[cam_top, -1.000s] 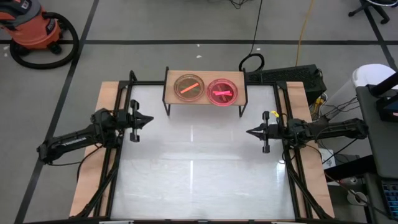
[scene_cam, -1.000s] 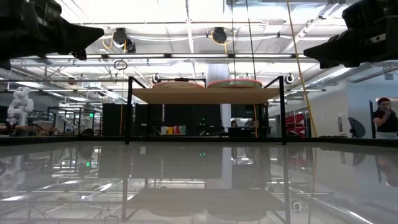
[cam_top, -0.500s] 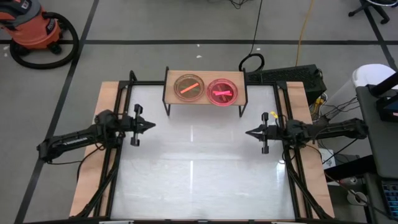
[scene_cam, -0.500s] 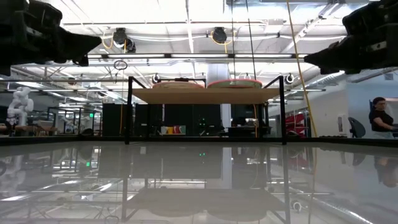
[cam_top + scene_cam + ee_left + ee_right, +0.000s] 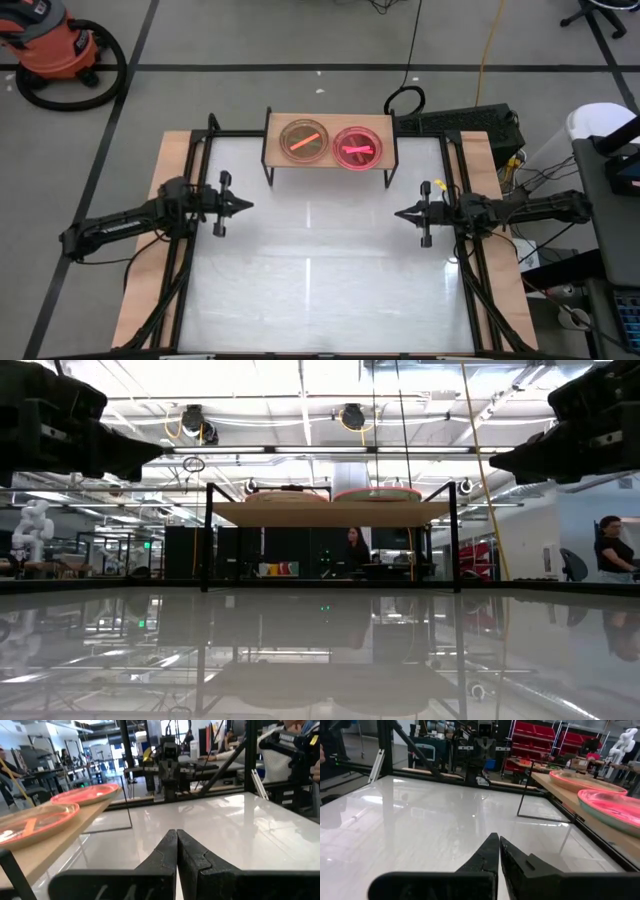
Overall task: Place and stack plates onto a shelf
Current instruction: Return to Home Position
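Fingers pinched together and empty on left gripper (image 5: 246,205) and right gripper (image 5: 400,212), facing across white table (image 5: 310,285).

Grey floor (image 5: 250,40) crossed by dark tape lines; orange shop vacuum (image 5: 52,45) far left; ceiling strip lights (image 5: 330,450); red bins (image 5: 540,739) beyond.

The shelf (image 5: 275,161), on the white table (image 5: 320,275), carries an orange-topped plate stack (image 5: 304,141) beside a pink-topped stack (image 5: 357,147).
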### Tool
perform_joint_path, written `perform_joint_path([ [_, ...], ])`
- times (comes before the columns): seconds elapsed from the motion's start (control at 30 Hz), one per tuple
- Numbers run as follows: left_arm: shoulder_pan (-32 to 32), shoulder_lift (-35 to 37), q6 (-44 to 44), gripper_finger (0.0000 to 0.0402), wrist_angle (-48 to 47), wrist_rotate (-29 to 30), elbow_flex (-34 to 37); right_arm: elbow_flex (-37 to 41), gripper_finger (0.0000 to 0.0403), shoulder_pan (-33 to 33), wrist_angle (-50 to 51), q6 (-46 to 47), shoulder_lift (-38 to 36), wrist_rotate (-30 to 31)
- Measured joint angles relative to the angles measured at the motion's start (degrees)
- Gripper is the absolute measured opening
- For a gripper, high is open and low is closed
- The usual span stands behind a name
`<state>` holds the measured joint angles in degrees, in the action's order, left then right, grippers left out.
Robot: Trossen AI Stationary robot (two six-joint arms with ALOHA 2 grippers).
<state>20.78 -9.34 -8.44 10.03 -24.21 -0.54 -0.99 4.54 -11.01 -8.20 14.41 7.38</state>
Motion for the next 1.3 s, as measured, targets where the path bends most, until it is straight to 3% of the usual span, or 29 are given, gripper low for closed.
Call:
perform_joint_path([
  [0.57,0.02,-0.01,-1.60,0.0001,-6.29,0.16,-0.05,0.11,0.0000,0.00,1.92,2.10,0.00,0.04],
  [1.3,0.02,-5.38,-0.42,0.0016,-6.39,0.20,-0.09,0.13,0.0000,0.00,7.65,5.61,0.02,0.31],
])
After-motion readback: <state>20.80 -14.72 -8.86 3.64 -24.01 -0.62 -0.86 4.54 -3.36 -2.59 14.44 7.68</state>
